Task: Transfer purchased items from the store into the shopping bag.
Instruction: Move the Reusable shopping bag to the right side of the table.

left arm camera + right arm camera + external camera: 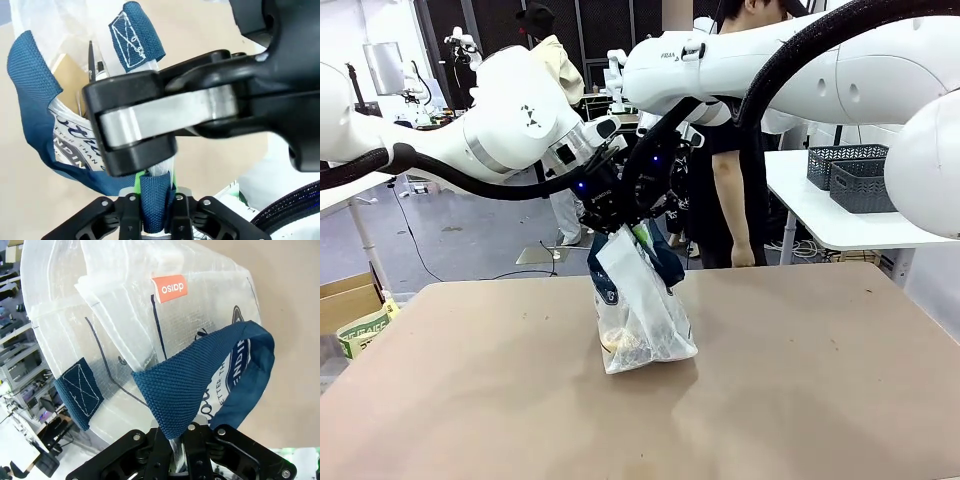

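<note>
- Translucent whitish plastic shopping bag [642, 310] hangs mid-table, its base apparently touching the brown tabletop [800, 380].
- Left gripper [156, 202] pinches one navy strap; right gripper [176, 447] pinches another.
- Bag lies straight below both claws, long axis upright.

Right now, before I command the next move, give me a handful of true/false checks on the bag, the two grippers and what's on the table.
1. The left gripper is shut on a navy strap handle. True.
2. The right gripper hangs open, clear of the bag. False: it is shut on the other handle.
3. The shopping bag lies flat and folded on the table. False: it stands, held up by both handles, its bottom on the table.
4. Items already sit inside the bag: a brown pad and pens show at its mouth. True.
5. A person stands at the table's far side. True.
</note>
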Controlling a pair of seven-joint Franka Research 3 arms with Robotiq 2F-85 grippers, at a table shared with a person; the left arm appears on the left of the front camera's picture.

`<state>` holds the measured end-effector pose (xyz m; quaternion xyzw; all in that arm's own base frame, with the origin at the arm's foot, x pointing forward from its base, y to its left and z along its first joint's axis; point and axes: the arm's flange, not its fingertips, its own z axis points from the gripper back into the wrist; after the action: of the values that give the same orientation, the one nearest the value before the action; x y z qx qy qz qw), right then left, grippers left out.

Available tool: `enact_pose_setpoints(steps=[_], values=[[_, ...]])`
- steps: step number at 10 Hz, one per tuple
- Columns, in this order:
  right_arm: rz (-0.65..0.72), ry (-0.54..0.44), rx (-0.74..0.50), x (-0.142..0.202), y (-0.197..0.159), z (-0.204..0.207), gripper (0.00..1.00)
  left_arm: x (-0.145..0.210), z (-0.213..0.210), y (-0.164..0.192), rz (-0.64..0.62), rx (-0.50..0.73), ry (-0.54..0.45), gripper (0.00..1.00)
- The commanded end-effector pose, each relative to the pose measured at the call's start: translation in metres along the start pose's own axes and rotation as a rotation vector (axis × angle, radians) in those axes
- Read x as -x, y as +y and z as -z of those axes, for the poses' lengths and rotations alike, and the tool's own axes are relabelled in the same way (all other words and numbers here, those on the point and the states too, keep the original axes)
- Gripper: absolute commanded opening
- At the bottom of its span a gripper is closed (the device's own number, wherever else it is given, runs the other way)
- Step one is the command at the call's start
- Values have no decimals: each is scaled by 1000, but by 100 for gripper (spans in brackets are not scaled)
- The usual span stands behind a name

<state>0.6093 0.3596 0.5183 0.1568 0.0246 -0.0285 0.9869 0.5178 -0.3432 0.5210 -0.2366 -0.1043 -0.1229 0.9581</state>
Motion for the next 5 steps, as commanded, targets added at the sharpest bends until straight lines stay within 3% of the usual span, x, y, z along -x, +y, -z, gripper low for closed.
enact_pose_setpoints(steps=[1,5], values=[[20,7,-33,-3,3,-8,0,3,-8,1,-14,-46,21,0],[-81,-6,-52,-1,-8,-6,0,3,-11,3,-9,-61,28,0]])
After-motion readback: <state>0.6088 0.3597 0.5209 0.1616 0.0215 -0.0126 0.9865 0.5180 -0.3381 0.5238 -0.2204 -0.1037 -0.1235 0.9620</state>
